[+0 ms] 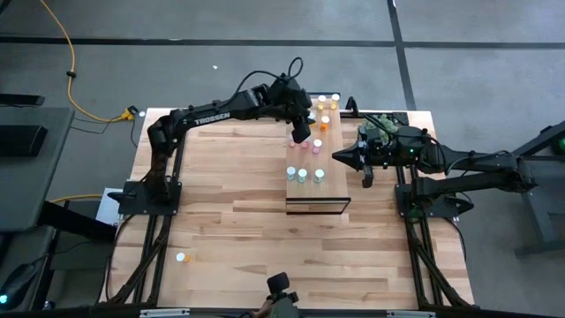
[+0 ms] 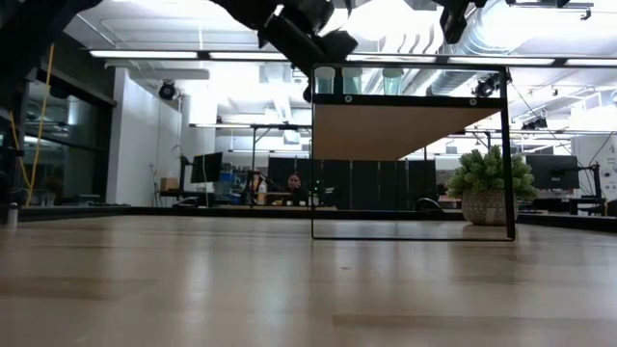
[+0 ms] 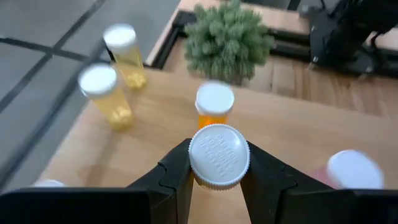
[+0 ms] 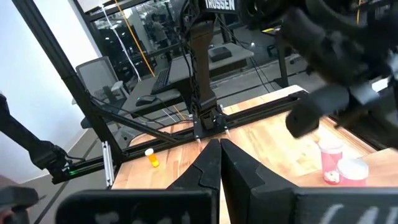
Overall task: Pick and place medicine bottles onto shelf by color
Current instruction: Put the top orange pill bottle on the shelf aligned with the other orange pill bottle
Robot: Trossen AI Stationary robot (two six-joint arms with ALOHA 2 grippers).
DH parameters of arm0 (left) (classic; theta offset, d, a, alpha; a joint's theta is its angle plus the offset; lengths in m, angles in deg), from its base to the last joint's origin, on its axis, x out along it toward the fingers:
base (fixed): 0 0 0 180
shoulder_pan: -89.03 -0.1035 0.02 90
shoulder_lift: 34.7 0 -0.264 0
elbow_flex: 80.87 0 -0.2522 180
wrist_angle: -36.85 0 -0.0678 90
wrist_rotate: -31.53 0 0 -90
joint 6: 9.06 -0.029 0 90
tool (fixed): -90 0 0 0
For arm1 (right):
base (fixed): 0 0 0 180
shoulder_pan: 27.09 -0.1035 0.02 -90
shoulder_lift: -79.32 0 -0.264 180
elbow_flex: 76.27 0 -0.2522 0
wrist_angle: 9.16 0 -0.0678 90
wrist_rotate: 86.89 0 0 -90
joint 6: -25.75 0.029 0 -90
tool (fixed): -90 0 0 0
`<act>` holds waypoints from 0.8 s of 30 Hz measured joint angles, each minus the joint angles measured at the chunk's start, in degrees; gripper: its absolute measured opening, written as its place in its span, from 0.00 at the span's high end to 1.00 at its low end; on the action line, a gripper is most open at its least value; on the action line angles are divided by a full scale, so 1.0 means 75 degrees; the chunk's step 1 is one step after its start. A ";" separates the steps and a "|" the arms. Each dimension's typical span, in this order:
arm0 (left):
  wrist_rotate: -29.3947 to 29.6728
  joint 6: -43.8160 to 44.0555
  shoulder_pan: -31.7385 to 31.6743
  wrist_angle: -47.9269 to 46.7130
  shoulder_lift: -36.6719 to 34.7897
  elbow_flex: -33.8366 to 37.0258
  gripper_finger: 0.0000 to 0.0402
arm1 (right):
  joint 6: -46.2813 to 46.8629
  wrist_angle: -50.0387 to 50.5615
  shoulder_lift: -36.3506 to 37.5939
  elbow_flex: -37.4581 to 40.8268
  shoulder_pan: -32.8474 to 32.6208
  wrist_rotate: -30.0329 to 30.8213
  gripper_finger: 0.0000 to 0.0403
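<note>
Above the shelf [image 1: 315,168], the left hand [image 3: 218,180] grips a white-capped bottle [image 3: 218,156]; orange bottle [image 3: 213,107], two yellow bottles [image 3: 106,94] and potted plant [image 3: 227,38] crowd ahead. The right hand [image 4: 218,163], fingers pressed together and empty, waits beside the shelf over the bench [image 1: 221,221].

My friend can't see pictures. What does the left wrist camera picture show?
The left gripper holds a white-capped bottle between its two dark fingers, above the light wooden shelf. Ahead stand an orange bottle and two yellow bottles, with a small green plant behind.
</note>
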 joint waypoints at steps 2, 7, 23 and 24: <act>0.0000 -0.0001 0.0000 -0.0055 0.0117 0.0000 0.75 | 0.0011 0.0000 0.0000 0.0000 0.0000 0.0000 1.00; 0.0056 -0.0092 0.0000 0.0192 0.0227 0.0000 0.75 | 0.0016 0.0004 -0.0012 0.0000 0.0000 0.0023 1.00; 0.0079 -0.0247 -0.0005 -0.0088 0.0227 0.0005 0.75 | 0.0020 0.0003 -0.0012 0.0000 0.0000 0.0087 1.00; 0.0074 -0.0212 -0.0018 -0.0088 0.0227 0.0006 0.75 | 0.0020 0.0003 -0.0012 0.0000 0.0001 0.0087 1.00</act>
